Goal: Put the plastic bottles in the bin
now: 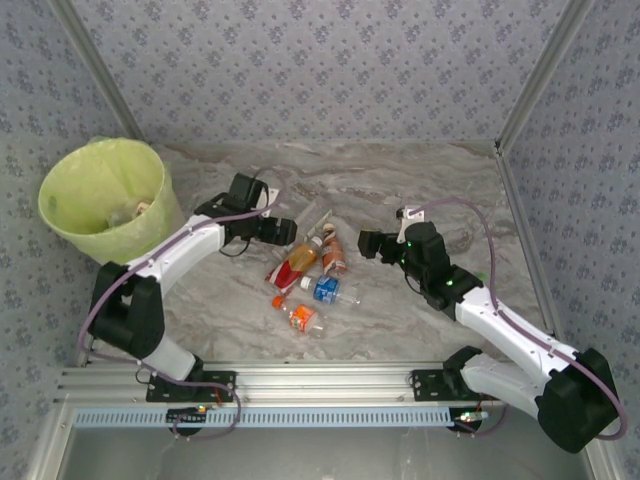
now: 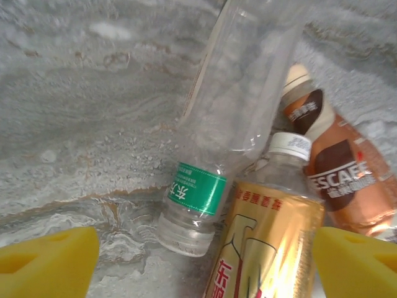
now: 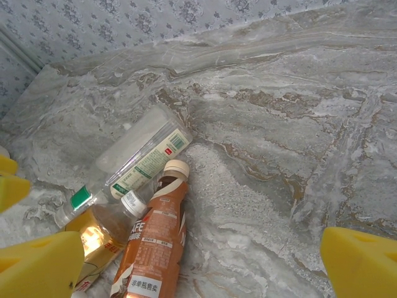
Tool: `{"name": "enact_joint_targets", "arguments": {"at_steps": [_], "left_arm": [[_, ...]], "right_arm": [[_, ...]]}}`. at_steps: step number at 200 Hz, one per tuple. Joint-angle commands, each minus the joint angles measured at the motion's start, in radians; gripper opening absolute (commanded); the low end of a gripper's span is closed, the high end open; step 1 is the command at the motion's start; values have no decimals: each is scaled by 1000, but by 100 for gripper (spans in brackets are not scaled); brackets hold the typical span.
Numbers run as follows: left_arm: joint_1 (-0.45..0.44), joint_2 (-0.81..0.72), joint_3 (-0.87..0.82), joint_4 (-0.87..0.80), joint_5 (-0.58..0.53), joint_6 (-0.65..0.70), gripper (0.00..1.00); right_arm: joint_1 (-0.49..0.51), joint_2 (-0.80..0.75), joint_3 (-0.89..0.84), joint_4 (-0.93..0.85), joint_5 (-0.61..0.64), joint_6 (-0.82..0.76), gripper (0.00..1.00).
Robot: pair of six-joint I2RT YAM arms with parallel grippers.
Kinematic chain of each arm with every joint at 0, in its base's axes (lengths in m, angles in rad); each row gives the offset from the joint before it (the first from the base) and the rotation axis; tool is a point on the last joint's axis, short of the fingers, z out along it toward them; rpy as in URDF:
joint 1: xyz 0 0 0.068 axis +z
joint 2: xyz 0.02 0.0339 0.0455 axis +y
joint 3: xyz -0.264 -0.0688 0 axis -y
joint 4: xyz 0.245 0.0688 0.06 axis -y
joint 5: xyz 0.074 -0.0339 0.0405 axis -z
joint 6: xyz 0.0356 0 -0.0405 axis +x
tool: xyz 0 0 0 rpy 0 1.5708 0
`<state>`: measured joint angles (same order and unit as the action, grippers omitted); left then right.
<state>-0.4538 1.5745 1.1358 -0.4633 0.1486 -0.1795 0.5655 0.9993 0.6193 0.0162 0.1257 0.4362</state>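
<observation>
The bin (image 1: 62,200), white with a lime-green liner, stands at the far left. Several plastic bottles lie in a cluster mid-table: a clear green-labelled bottle (image 2: 197,189), a gold-labelled bottle (image 2: 268,248), a brown coffee bottle (image 3: 155,239), a blue-labelled bottle (image 1: 328,290) and an orange-labelled bottle (image 1: 300,318). My left gripper (image 2: 205,267) is open just left of the cluster, its yellow fingers (image 2: 49,261) straddling the clear and gold bottles' necks in its wrist view. My right gripper (image 3: 201,267) is open to the right of the brown bottle, holding nothing.
Patterned walls and metal posts (image 1: 530,80) enclose the marble table (image 1: 420,180). Something pale lies inside the bin (image 1: 135,210). Bare tabletop stretches behind and to the right of the cluster. An aluminium rail (image 1: 330,380) runs along the near edge.
</observation>
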Motion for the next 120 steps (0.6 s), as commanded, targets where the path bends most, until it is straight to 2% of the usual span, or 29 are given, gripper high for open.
{"name": "enact_joint_targets", "arguments": {"at_steps": [1,120], "left_arm": [[-2,55,18,12,9,25,79],[-2,266,18,112,36,48,65]], "right_arm": [[8,-5,-3,-23,-10,-15,100],[8,-3,15,-31,1,-21,100]]}}
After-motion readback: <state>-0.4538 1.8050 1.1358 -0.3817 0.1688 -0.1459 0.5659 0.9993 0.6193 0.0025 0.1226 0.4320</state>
